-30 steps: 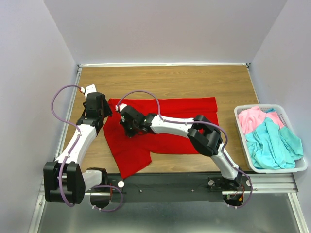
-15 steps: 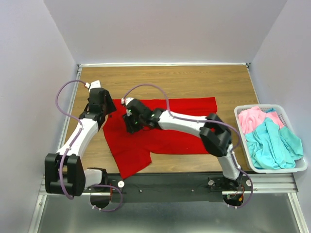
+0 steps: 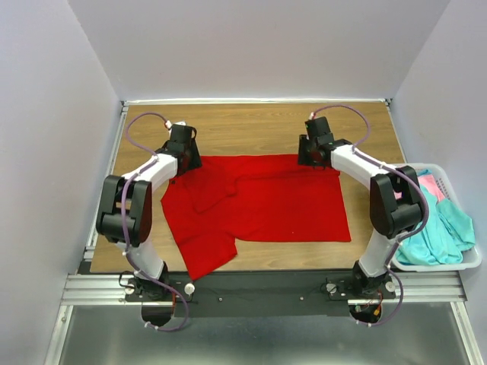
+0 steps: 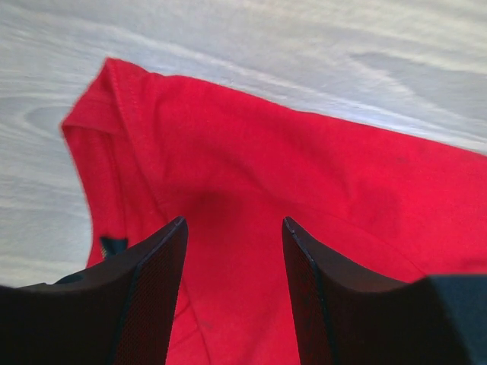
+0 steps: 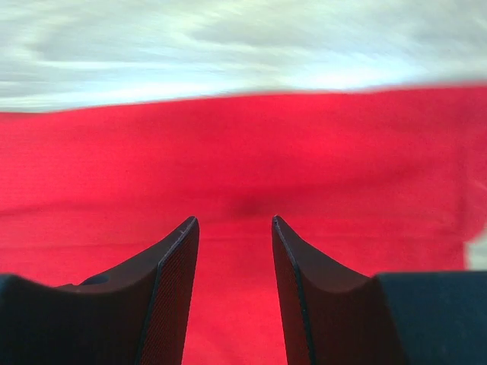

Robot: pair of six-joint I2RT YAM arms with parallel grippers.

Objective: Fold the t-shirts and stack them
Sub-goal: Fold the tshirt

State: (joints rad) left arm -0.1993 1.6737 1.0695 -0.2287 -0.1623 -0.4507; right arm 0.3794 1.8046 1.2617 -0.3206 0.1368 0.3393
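Note:
A bright red t-shirt lies spread on the wooden table, one part hanging toward the near edge. My left gripper is open over its far left corner; the left wrist view shows red cloth between and beyond the open jaws. My right gripper is open over its far right edge; the right wrist view shows red cloth beyond the gripper. Pink and teal shirts lie in the basket.
A white plastic laundry basket stands at the right edge of the table. Grey walls close in the back and sides. A metal rail with the arm bases runs along the near edge.
Both arms have moved: the left gripper to the shirt's far left corner, the right gripper from the shirt's left middle to its far right edge. The shirt lies spread out much as before.

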